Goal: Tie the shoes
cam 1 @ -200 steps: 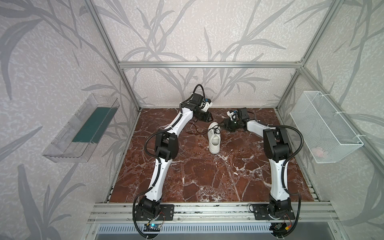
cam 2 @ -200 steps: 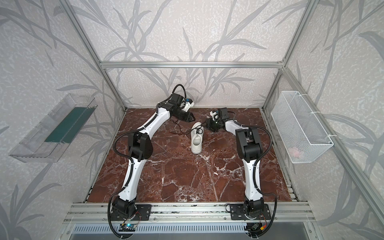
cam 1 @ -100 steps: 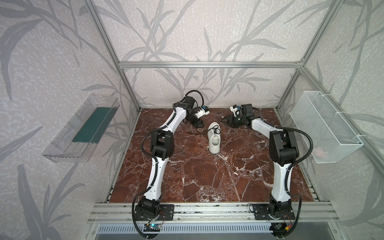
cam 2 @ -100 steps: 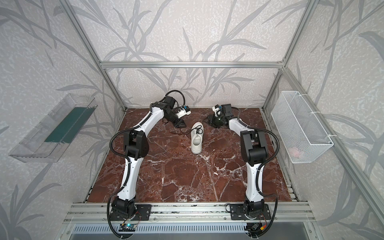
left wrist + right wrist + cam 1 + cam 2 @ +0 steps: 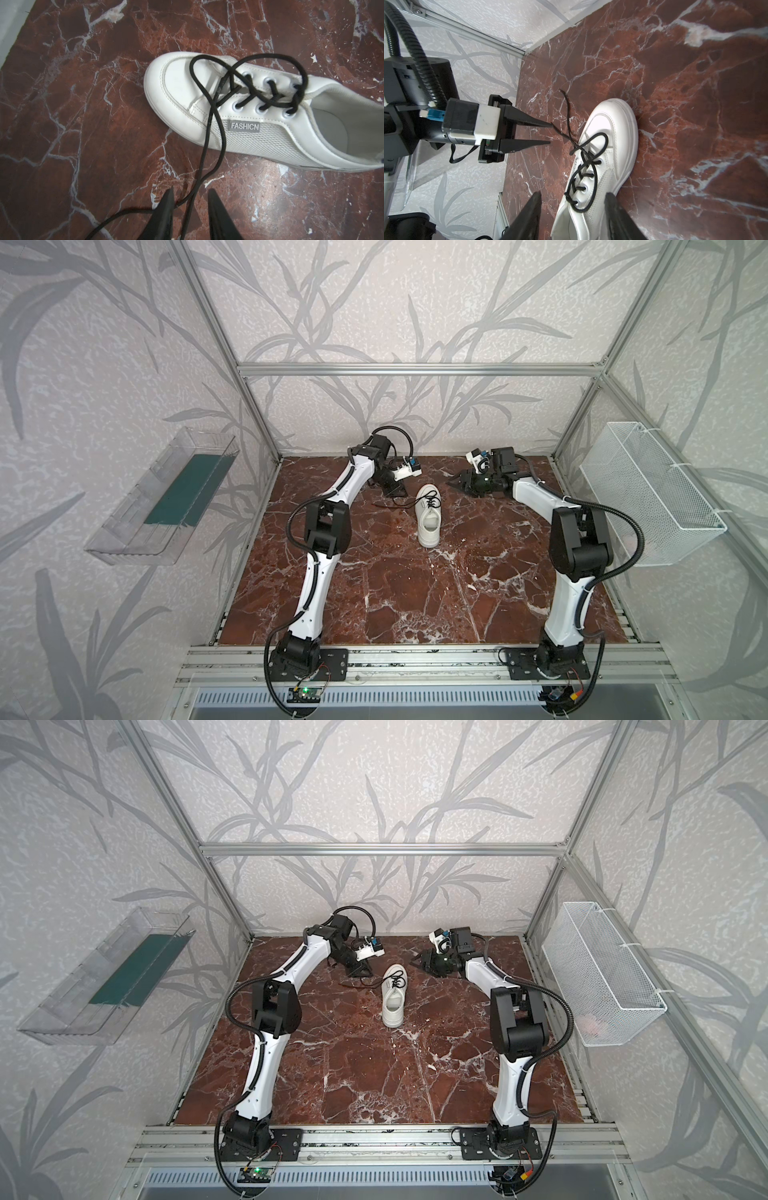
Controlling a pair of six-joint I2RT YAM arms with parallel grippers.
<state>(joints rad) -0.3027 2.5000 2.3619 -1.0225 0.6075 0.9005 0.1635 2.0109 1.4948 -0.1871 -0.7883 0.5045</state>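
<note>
One white sneaker, the shoes (image 5: 429, 516) (image 5: 395, 996), lies on the red marble table with its toe toward the back wall. Its black laces (image 5: 209, 133) are threaded and crossed several times. Two loose ends trail off the toe's left side (image 5: 390, 502). My left gripper (image 5: 190, 192) (image 5: 398, 491) is low beside the toe. Its jaws stand narrowly apart, with both lace strands running between them and no grip visible. My right gripper (image 5: 573, 195) (image 5: 453, 483) hangs open to the right of the toe and holds nothing. In the right wrist view the left gripper (image 5: 550, 134) shows a gap between its tips.
The back wall stands close behind both grippers. A clear plastic bin (image 5: 166, 497) with a green bottom hangs on the left wall. A white wire basket (image 5: 648, 493) hangs on the right wall. Bare marble table (image 5: 415, 593) stretches from the shoe's heel to the front rail.
My left gripper has come down toward the loose laces beside the toe, and its jaws have narrowed. The right arm's elbow has swung outward while its gripper stayed near the toe.
</note>
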